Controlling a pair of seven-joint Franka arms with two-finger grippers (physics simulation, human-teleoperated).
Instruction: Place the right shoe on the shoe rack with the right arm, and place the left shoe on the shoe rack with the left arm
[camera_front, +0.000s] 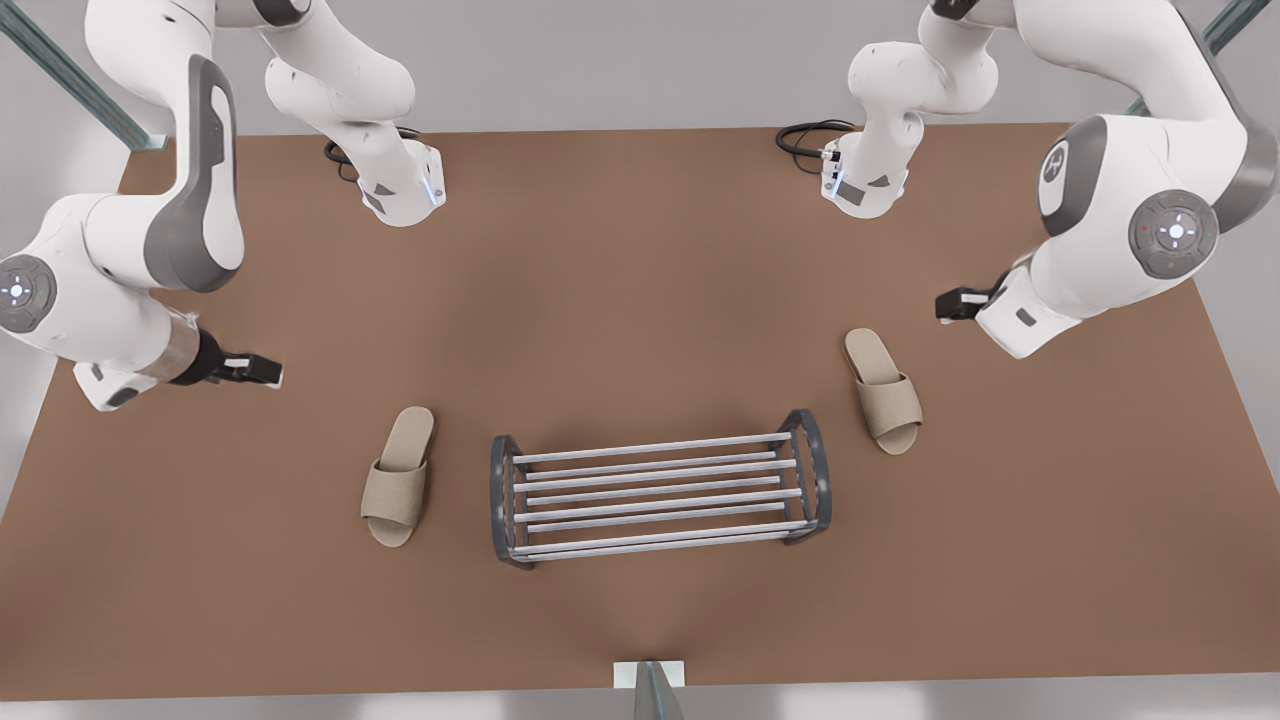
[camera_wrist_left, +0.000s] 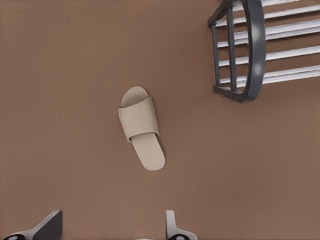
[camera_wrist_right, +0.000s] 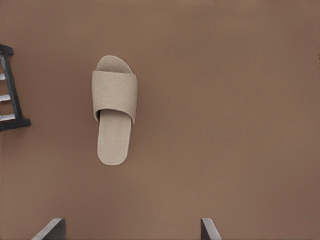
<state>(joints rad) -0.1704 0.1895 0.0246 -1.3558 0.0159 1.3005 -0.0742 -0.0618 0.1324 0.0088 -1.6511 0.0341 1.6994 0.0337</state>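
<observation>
Shoe rack (camera_front: 660, 488) stands empty mid-table (camera_front: 640, 250). Left shoe (camera_wrist_left: 141, 127) lies flat just off the rack's end on the front view's right, right shoe (camera_wrist_right: 114, 110) off the other end. Left gripper (camera_wrist_left: 112, 227) and right gripper (camera_wrist_right: 132, 230) hover above their shoes, fingers spread, holding nothing.

The front camera looks steeply down on the whole surface (camera_front: 640, 250) from opposite my arms' bases. My wrist cameras face straight down from nearer, each sharing with it a rack (camera_wrist_left: 250, 50) end and one slipper: left slipper (camera_wrist_left: 141, 127), right slipper (camera_wrist_right: 114, 115).
</observation>
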